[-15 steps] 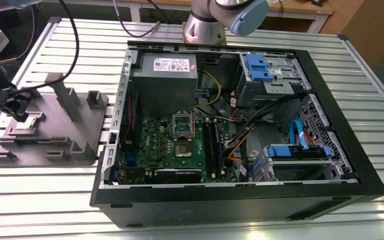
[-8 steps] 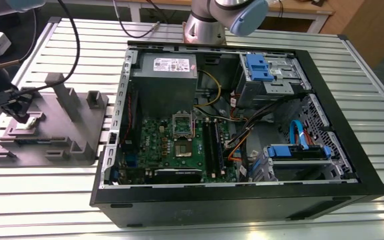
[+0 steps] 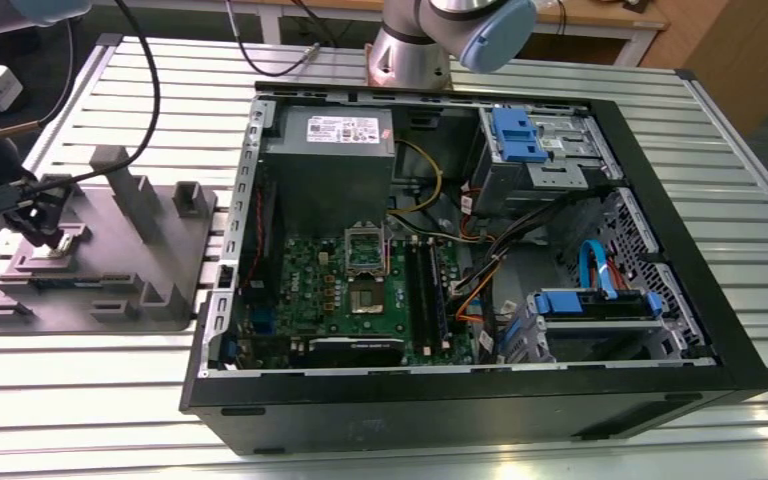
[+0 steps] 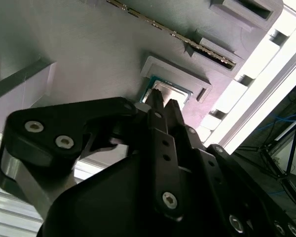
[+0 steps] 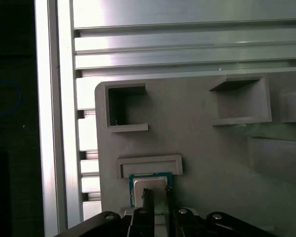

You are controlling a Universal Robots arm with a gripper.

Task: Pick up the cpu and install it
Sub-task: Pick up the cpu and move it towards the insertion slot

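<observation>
The cpu (image 5: 150,181) is a small square chip with a silver top and a thin blue-green rim. It lies flat in a shallow framed pocket of the grey tray (image 3: 107,262). In both wrist views my gripper (image 5: 157,195) is down at the chip's near edge, its black tips over the cpu (image 4: 173,91). In the exterior view my gripper (image 3: 48,232) hangs low over the tray at the exterior view's left, far from the open computer case (image 3: 491,230). On the motherboard the socket (image 3: 364,298) lies uncovered, with its silver frame (image 3: 364,245) swung up.
The tray carries tall grey posts (image 3: 131,190) and several square pockets (image 5: 126,106). Black cables (image 3: 144,90) trail over the slatted metal table (image 3: 77,400). Inside the case are black memory sticks (image 3: 424,280), a power supply (image 3: 331,130) and blue drive brackets (image 3: 518,135).
</observation>
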